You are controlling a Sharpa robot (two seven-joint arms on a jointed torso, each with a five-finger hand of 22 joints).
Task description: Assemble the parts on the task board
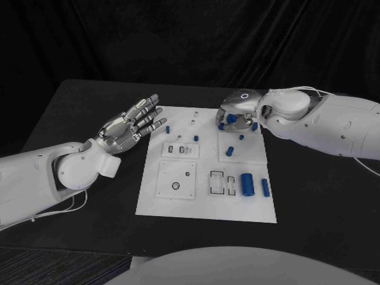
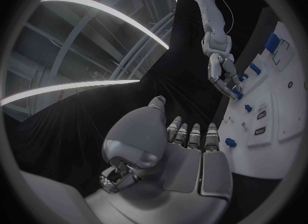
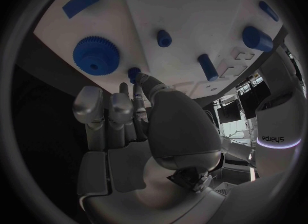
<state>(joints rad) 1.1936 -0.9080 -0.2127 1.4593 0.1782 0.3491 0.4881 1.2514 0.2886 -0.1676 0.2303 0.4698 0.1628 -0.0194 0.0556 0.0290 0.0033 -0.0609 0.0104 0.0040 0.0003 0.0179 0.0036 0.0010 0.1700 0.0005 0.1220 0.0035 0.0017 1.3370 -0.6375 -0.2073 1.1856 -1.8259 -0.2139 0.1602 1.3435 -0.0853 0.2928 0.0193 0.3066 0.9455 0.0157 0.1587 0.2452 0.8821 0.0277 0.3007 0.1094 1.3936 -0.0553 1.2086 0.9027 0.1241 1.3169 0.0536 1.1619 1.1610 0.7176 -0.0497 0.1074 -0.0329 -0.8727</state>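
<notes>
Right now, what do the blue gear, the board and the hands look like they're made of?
Blue gear: looks like matte plastic, evenly coloured with no glint, teeth crisply formed; possibly printed or moulded.
Board: a flat white plate, dull surface, likely plastic or painted sheet; can't tell which.
Left hand and right hand: silver, with soft highlights, suggesting metal or metallic-coated plastic.

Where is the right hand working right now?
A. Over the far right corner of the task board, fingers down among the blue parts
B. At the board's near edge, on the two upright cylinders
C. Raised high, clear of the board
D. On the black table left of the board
A: in the head view the right hand sits over the far right corner of the task board, its fingers touching a small blue part.
</notes>
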